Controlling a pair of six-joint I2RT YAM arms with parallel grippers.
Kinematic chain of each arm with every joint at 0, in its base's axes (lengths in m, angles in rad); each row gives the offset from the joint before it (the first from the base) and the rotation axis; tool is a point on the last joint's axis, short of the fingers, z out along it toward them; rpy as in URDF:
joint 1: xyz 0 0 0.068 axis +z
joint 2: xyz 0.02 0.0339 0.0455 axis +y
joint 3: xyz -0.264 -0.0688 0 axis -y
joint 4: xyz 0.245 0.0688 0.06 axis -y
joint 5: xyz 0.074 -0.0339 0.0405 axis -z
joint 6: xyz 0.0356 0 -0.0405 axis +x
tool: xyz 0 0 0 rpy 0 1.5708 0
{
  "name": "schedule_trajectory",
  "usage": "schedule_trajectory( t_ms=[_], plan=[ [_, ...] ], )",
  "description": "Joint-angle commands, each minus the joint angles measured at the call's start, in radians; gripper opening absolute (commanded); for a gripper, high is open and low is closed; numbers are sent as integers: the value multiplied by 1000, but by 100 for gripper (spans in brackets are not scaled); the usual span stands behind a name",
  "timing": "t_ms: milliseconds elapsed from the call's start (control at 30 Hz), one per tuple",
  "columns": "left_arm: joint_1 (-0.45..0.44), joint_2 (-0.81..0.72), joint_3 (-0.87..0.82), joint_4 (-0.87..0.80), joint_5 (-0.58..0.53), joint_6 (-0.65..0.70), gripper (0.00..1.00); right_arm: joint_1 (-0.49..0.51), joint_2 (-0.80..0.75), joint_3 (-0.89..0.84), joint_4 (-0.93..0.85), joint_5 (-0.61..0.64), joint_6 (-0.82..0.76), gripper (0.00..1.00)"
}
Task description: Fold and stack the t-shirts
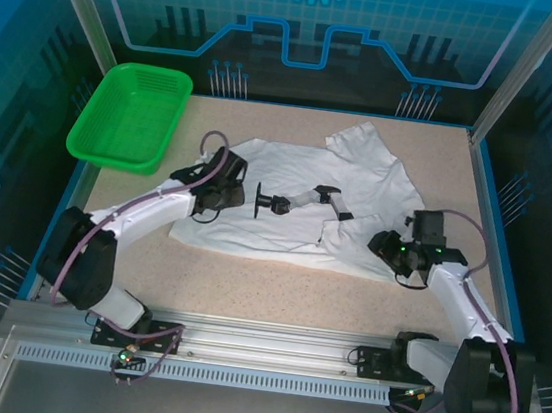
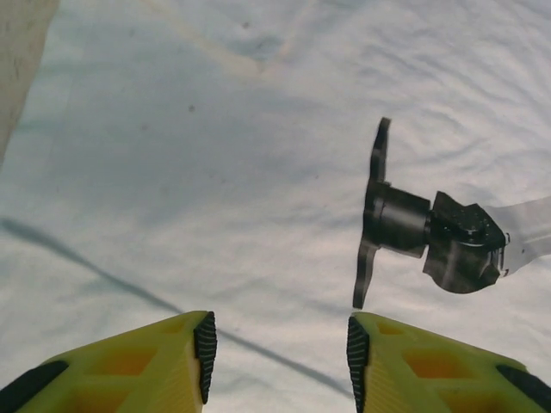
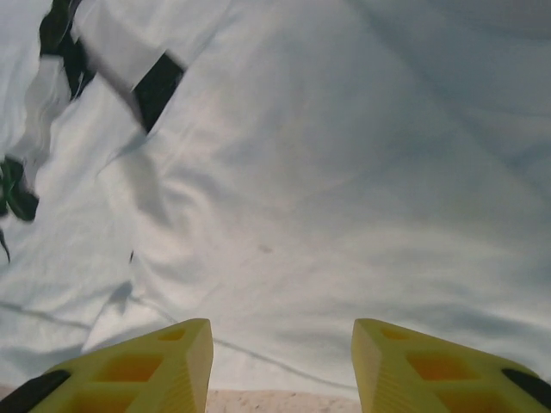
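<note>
One white t-shirt [image 1: 291, 168] lies spread and rumpled on the tabletop [image 1: 296, 290], directly under both end effectors. The left end effector [image 1: 225, 192] hovers low over the shirt's left part with its yellow fingers [image 2: 155, 366] spread; there is nothing between the black pads [image 2: 205, 344], only cloth beneath. In the left wrist view the left end effector [image 2: 280, 344] has the black print [image 2: 422, 232] just ahead of it and to its right, with the shirt [image 2: 215, 172] wrinkled all around. From above, the print [image 1: 297, 201] sits between the two end effectors, nearer the left one. The right end effector [image 1: 392, 249] is over the shirt's near right edge, also spread and holding nothing. In the right wrist view the right end effector [image 3: 282, 353] is just above the hem, with a strip of bare tabletop [image 3: 284, 403] under the fingertips [image 3: 194, 340] and the shirt [image 3: 344, 189] stretching ahead. A layered cloth edge with bits of the print [image 3: 159, 86] lies ahead and to its left. One sleeve [image 1: 364, 142] lies far ahead of the right end effector. A green basket [image 1: 131, 118] sits ahead and left of the left end effector, off the cloth.
</note>
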Motion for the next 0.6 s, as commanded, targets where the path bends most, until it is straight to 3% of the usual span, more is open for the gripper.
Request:
schedule_trajectory(
  t_ms=[0,267,567],
  plan=[
    [24,-10,-106,71,127,-119,45,105,98,70,-17,61,32,46],
    [188,-3,-327,226,208,-197,43,211,367,187,-54,166,57,43],
    [245,-54,-487,270,259,-212,43,243,421,184,-152,234,90,45]
  ],
)
